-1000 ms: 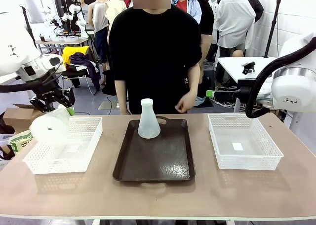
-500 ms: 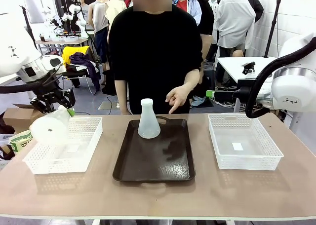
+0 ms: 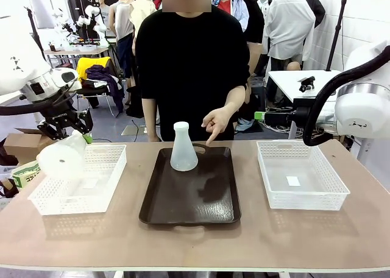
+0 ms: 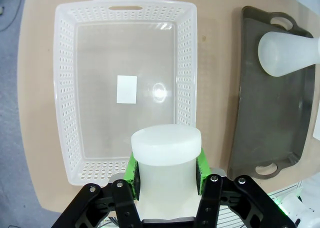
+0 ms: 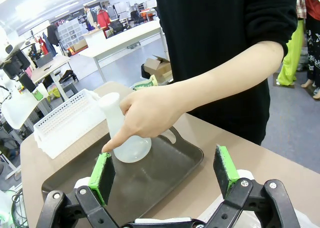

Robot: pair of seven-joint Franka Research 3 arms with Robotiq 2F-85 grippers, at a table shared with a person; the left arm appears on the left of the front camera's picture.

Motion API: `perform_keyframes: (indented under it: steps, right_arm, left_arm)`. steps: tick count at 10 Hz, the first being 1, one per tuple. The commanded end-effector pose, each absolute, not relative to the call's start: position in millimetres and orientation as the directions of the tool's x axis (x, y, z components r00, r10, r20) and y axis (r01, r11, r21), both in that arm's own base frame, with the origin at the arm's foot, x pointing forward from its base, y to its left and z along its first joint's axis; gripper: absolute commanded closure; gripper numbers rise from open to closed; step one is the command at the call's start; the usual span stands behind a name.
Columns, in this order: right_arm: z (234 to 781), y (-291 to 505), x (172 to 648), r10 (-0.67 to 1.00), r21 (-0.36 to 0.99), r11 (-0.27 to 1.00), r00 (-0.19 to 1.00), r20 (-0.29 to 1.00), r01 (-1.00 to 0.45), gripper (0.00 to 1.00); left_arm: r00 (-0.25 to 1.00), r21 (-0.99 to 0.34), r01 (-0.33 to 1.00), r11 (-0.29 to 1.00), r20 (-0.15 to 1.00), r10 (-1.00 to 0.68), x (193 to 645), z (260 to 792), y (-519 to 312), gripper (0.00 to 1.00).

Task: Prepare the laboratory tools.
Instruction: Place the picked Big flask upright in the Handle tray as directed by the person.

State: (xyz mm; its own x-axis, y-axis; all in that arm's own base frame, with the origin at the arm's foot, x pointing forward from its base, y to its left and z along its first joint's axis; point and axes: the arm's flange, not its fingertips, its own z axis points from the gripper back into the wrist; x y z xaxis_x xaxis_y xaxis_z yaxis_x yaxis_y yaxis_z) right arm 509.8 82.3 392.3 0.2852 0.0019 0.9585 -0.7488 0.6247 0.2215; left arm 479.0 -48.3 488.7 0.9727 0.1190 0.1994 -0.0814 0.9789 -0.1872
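The left end effector (image 4: 167,169) is clamped on one flask (image 3: 63,158). It holds the flask by the neck, with the green pads (image 4: 132,170) pressed on both sides. In the front view this flask hangs tilted in the air above the left basket (image 3: 106,180), with its round base turned toward the camera. In the left wrist view the basket (image 4: 70,83) lies under the flask, and a small white label (image 4: 126,89) lies on its bottom.

The second flask (image 3: 183,148) stands upright on the far part of the brown tray (image 3: 195,202), in the middle of the desk (image 3: 195,241). The person's hand (image 3: 214,122) is just behind the tray, and its index finger points down at the far edge of the tray, near this flask. In the right wrist view the fingertip is very near the base of the flask (image 5: 121,133); I cannot tell if it touches.

The right end effector (image 5: 165,173) has its fingers wide apart and nothing is between them. It looks across the desk at the tray (image 5: 165,170) and the hand (image 5: 147,110).

The right basket (image 3: 301,175) stands to the right of the tray, with a small label inside.
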Motion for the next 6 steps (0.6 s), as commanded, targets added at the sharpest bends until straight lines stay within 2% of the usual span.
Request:
perform_keyframes:
  steps: [1, 3, 6]
  right_arm:
    - [392, 83, 509, 0.007, 0.220, 0.633, 0.289, 0.957, -0.742, 0.00]
    - [392, 83, 509, 0.007, 0.220, 0.633, 0.289, 0.957, -0.742, 0.00]
    - [392, 83, 509, 0.007, 0.220, 0.633, 0.289, 0.957, -0.742, 0.00]
  left_arm:
    - [0.973, -0.192, -0.048, 0.980, 0.213, 0.089, 476, 495, -52, 1.00]
    - [0.945, -0.300, 0.190, 0.935, 0.315, -0.091, 460, 514, -76, 1.00]
    - [0.799, -0.340, 0.517, 0.786, 0.522, -0.299, 446, 524, -121, 1.00]
